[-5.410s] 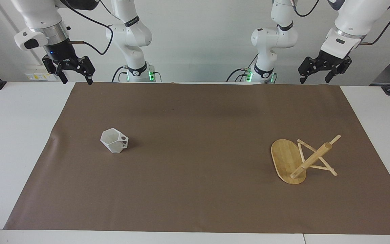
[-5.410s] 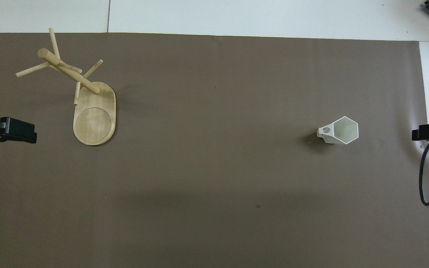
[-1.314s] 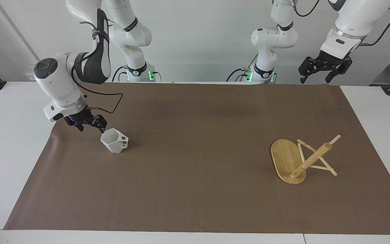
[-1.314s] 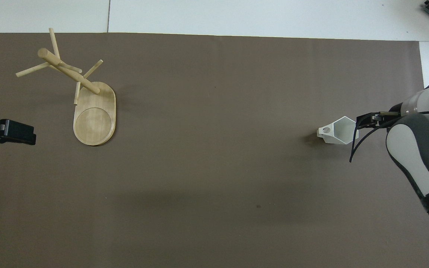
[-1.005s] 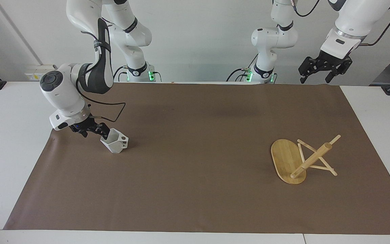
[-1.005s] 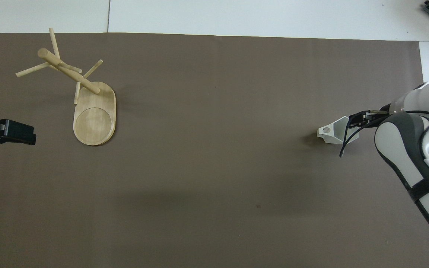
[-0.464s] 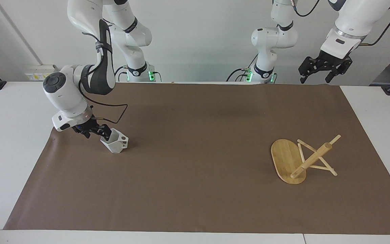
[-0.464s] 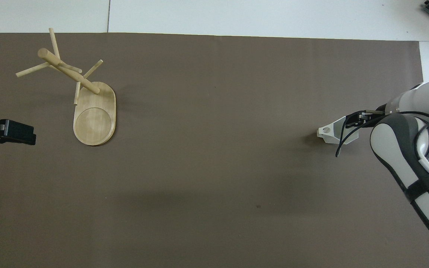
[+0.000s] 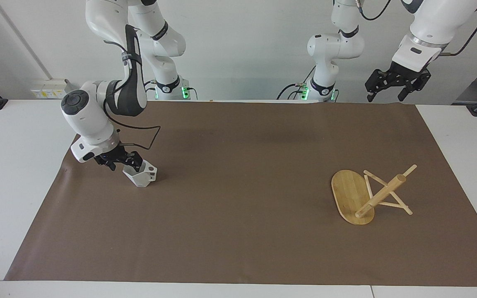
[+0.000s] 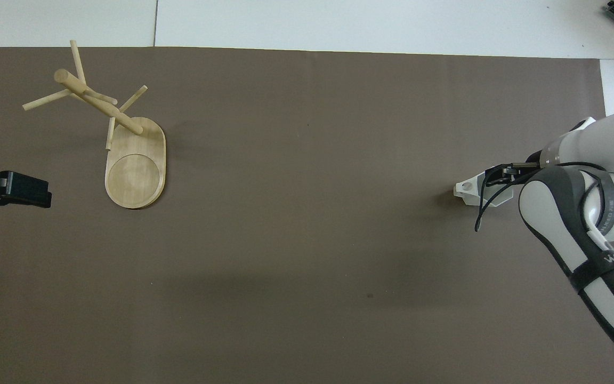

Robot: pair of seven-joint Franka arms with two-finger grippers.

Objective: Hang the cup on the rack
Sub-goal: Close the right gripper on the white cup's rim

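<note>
Item: faceted white cup (image 9: pixel 142 175). Location: standing on the brown mat (image 9: pixel 238 231), toward the right arm's end of the worktop (image 9: pixel 10 186); handle with its round hole turned toward the middle of the mat. Condition: not lifted, base in contact with the mat.

Item: bamboo mug rack (image 9: pixel 369 195). Location: toward the left arm's end of the worktop, well apart from the cup. Condition: upright, oval base flat on the mat, central post standing, pegs in the air; no cup on any peg.

Item: right gripper (image 9: pixel 122 162). Location: down at the cup's rim, on the side away from the handle, one finger apparently inside the mouth. Fingers spread wide; not yet clamped on the wall as far as can be judged.

Item: left gripper (image 9: pixel 391 86). Location: raised over the left arm's end of the worktop; waiting. Fingers released, holding nothing.

Progress: early. Reach to cup done; grasp pending. Left to do: close on the rim, lift, carry across, thread the handle hole over a peg. The rack is upright and needs no righting first.
</note>
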